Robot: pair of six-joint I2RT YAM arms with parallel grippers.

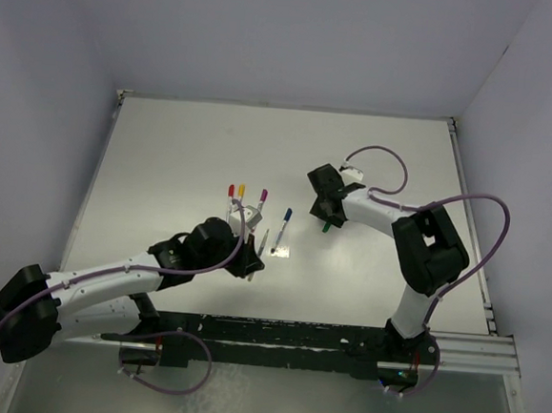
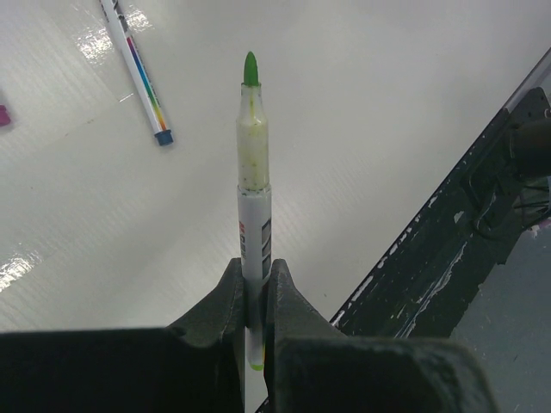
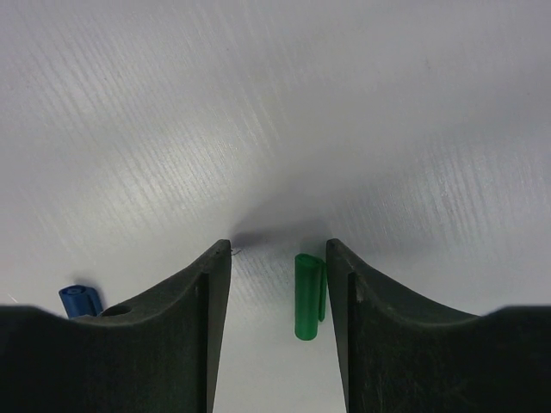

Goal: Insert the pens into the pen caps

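Note:
My left gripper [image 1: 251,260] is shut on a pale pen [image 2: 255,202] with a bare green tip, which sticks straight out of the jaws [image 2: 256,280] above the table. My right gripper [image 1: 325,213] is open and low over the table. A small green cap [image 3: 307,295] lies flat between its fingers, close to the right finger [image 3: 362,301]; it also shows in the top view [image 1: 327,226]. A pen with a blue end [image 1: 282,231] lies between the two grippers. Three pens with red [image 1: 230,195], yellow [image 1: 242,194] and purple [image 1: 261,202] ends lie side by side behind the left gripper.
The blue-ended pen also shows in the left wrist view [image 2: 138,73], and a blue end piece [image 3: 79,299] shows beside my right gripper's left finger. The black base rail [image 1: 342,336] runs along the near table edge. White walls bound the table at the back and sides.

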